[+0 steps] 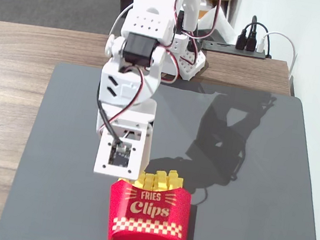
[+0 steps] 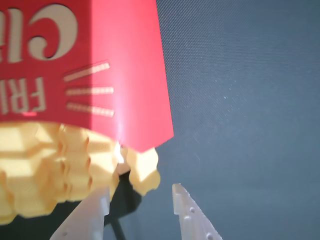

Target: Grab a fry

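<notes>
The gripper (image 2: 141,196) enters the wrist view from the bottom edge, its two white fingers spread apart with nothing held between them. The left finger (image 2: 87,215) is broad and pale, and its tip sits right against the yellow fries. The right finger (image 2: 192,215) is narrower and pointed, and hangs over bare mat. One fry (image 2: 142,170), the outermost on the right of the bunch in this view, pokes its ridged end into the gap between the fingers, nearer the left one; whether it touches that finger is hard to tell, since this close the edges blur.

In the fixed view the white arm (image 1: 130,86) leans forward from its base at the far side of the table and bends down over the red carton (image 1: 147,217). The gripper itself is hidden there behind the wrist block. The carton lies flat on its back on a dark grey mat (image 1: 256,199), printed "FRIES Clips", with a cluster of yellow fries (image 1: 159,181) sticking out of its open top. The wrist block hangs just left of and above that cluster in this view.

The mat lies on a wooden table (image 1: 11,75). A black power strip (image 1: 245,47) with plugs sits at the far right edge, near the wall.
</notes>
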Controlling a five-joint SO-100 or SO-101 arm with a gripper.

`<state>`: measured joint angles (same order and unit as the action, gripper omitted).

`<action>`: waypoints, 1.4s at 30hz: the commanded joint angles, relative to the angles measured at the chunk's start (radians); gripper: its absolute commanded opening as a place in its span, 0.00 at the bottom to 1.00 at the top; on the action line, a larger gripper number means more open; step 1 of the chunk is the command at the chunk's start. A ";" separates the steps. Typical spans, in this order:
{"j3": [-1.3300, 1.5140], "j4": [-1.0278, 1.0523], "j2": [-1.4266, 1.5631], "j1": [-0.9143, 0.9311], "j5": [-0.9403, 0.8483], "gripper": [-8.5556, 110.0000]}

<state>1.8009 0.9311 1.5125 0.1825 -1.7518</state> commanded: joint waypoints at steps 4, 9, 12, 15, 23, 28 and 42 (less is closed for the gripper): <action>-0.057 -0.025 -0.035 -0.018 0.015 0.21; -0.061 -0.049 -0.075 -0.026 0.026 0.21; -0.067 -0.054 -0.094 -0.026 0.031 0.21; -0.067 -0.054 -0.100 -0.025 0.034 0.21; -0.052 -0.009 -0.067 -0.014 0.040 0.20; -0.043 0.008 -0.046 0.000 0.041 0.20; -0.041 -0.009 -0.055 0.064 0.000 0.20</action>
<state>1.7656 0.9388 1.4327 0.2454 -1.7441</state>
